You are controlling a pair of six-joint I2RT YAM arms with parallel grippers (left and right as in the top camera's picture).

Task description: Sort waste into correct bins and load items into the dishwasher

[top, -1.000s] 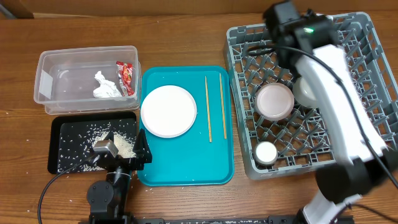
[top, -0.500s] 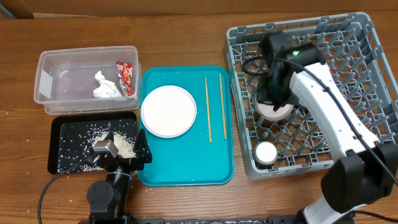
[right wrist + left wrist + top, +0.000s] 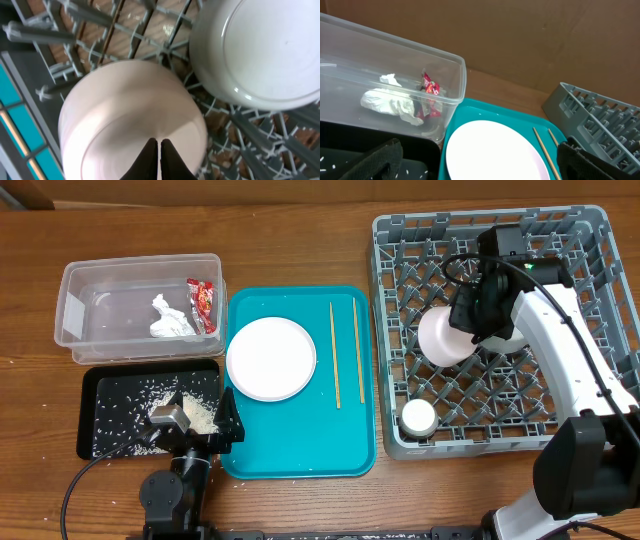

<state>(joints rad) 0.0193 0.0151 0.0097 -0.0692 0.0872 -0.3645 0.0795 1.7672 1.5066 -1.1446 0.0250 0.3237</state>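
- Since a second ago my right arm has swung down from the rack's far edge. Its right gripper (image 3: 156, 150) is now pinched shut on the pink bowl (image 3: 125, 115), which looks tipped up off the grid.
- Just beside it sits the other bowl (image 3: 260, 50), and the cup (image 3: 418, 416) stands in a near corner of the dish rack (image 3: 590, 240).
- My left gripper (image 3: 200, 425) hangs spread wide over the black tray (image 3: 100, 380) of rice (image 3: 140, 395), holding nothing.
- Wrapper (image 3: 203, 302) and tissue (image 3: 170, 318) lie in the clear tub (image 3: 100, 280), so I judge the waste sorted.
- Left to load are the large plate (image 3: 271, 358) and the chopsticks (image 3: 336, 355), both on the teal tray (image 3: 300, 450).
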